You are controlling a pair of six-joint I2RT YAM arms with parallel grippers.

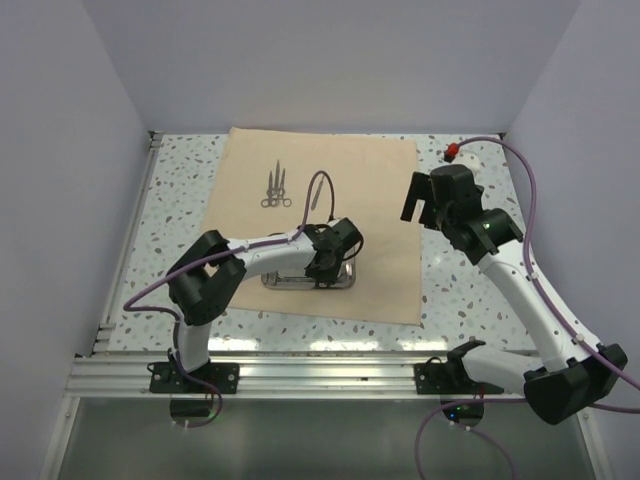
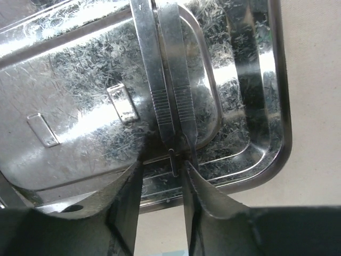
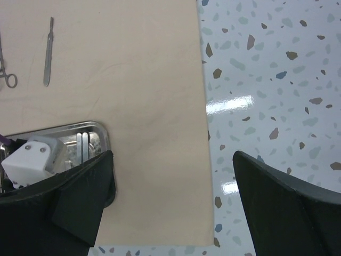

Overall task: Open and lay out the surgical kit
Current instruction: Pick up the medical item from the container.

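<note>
The shiny rectangular steel tray sits on the tan cloth wrap, near its front edge, on the speckled white surface. The left end effector hangs low in the tray, jaws narrowly apart on either side of the end of the ridged steel tweezers. The right end effector hovers wide apart over the cloth's right edge. Thin ring-handled metal instruments lie on the cloth behind the tray.

Speckled table, white walls (bare).

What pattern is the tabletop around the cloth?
White speckled terrazzo tabletop, clearest in right wrist view.
</note>
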